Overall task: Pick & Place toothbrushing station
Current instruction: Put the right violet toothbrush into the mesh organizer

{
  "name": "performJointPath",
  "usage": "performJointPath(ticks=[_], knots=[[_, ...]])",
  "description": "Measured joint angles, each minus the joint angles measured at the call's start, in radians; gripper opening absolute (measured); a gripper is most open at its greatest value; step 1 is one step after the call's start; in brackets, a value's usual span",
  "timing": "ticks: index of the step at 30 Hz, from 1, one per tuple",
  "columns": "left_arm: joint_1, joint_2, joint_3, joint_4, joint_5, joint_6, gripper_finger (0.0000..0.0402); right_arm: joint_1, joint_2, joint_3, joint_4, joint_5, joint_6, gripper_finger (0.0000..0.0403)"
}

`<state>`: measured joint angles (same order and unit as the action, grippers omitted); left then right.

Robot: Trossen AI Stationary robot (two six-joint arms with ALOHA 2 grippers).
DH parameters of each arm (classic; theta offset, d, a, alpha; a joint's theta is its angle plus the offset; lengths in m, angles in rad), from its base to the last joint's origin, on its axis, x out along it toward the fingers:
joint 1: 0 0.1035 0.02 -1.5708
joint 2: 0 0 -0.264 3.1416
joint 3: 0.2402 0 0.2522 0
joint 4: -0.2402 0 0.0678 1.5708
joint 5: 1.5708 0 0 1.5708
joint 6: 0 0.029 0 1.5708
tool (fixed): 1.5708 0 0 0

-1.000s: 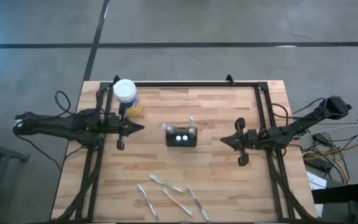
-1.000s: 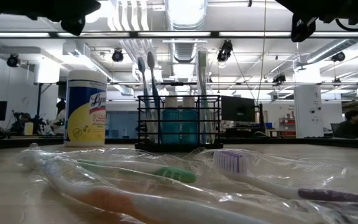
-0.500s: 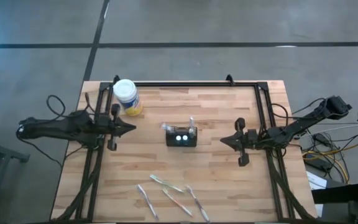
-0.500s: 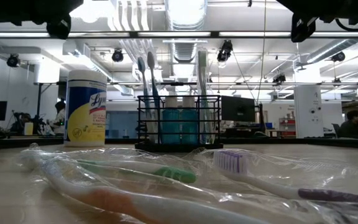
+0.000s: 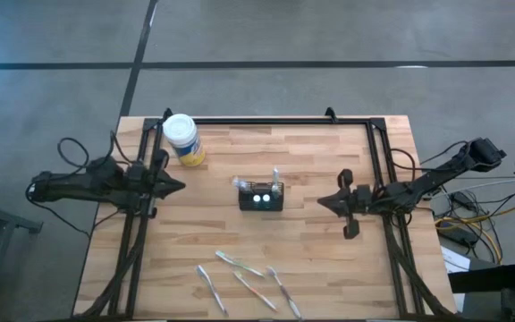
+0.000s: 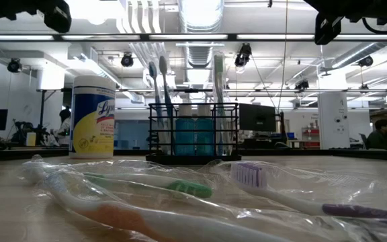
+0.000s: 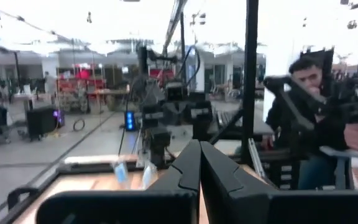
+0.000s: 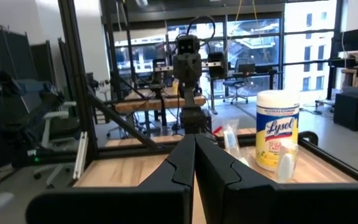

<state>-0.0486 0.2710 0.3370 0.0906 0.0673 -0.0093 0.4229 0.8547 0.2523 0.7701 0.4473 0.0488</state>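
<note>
I saw the black wire-mesh caddy (image 5: 261,197) standing mid-table between my left gripper (image 5: 179,186) and right gripper (image 5: 323,201), both pinched together on nothing. I judged it light, rigid and tippy with upright toothbrushes (image 6: 161,94); the top rim wire seemed best.

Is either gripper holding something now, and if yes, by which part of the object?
Nothing is held. The left gripper and the right gripper are both shut on nothing, each to one side of the black caddy.
</note>
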Motion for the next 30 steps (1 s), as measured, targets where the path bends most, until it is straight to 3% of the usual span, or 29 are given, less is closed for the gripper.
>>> performJointPath(ticks=[3,9,14,20,26,30], knots=[[0.000,-0.002,0.001,0.048,-0.035,0.008,0.0005,0.000,0.000,0.000,0.020,-0.001,0.001,0.0008],[0.001,-0.021,0.001,-0.015,-0.333,0.095,0.0005,0.000,0.000,0.000,0.027,-0.002,-0.002,0.0008],[0.001,-0.036,0.000,-0.072,-0.275,0.071,0.0005,0.000,-0.005,0.000,0.033,-0.002,0.059,0.0008],[-0.001,-0.063,0.000,-0.184,-0.051,0.143,0.0005,0.000,0.022,0.000,0.033,-0.002,0.057,0.0008],[0.000,-0.070,-0.046,-0.239,-0.187,0.088,0.0005,0.000,0.091,0.000,0.066,0.023,0.053,0.0008],[0.000,-0.080,-0.123,-0.202,-0.207,0.130,0.0005,0.000,0.160,0.000,0.130,0.025,0.000,0.0008]])
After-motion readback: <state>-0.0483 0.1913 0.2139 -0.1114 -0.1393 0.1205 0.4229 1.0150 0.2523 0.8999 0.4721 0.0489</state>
